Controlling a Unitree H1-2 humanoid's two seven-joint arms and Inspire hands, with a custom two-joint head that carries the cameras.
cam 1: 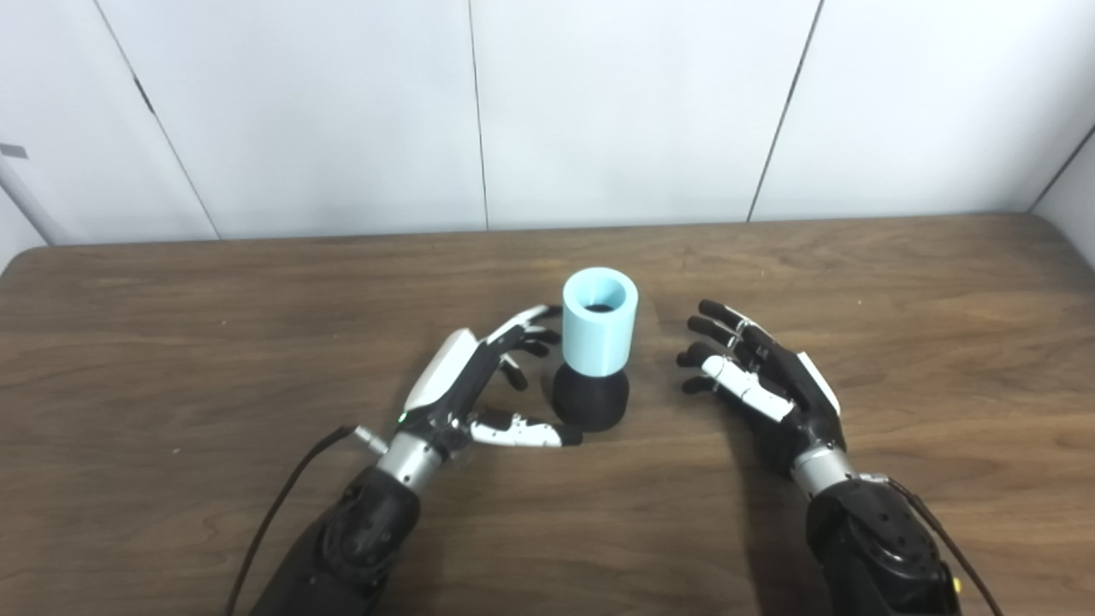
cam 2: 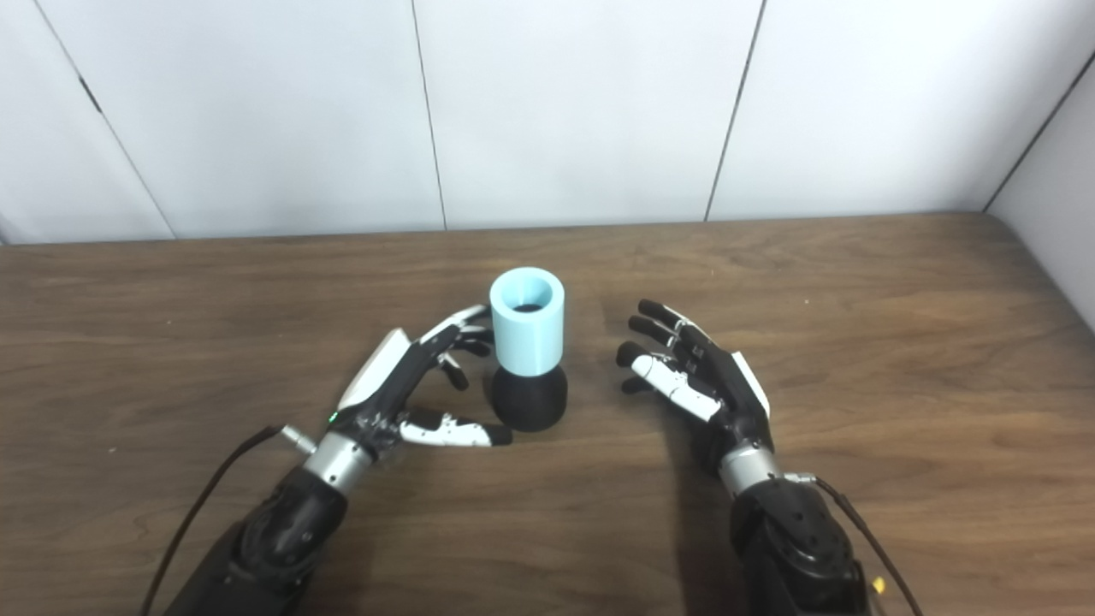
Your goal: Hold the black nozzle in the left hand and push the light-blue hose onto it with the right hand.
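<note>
— When you froze it there, where was everything, from the left across?

— As I read it, my left hand (cam 1: 466, 389) sat just left of the stack, fingers spread and curled, thumb reaching low toward the black nozzle (cam 1: 589, 397); whether the fingertips touched the hose I couldn't tell; it gripped nothing that I could see.

— And the parts themselves?

— The nozzle stood upright on the table (cam 1: 171, 342), between the hands; the light-blue hose (cam 1: 600, 321) sat on top of it, open end up, so I judged the joint already made, or nearly.

— Why keep the right hand out there?

— My right hand (cam 1: 761, 376) hovered near the stack's right side, apart from it, fingers wide and empty; I took that as standing clear, so nothing got knocked over.
</note>
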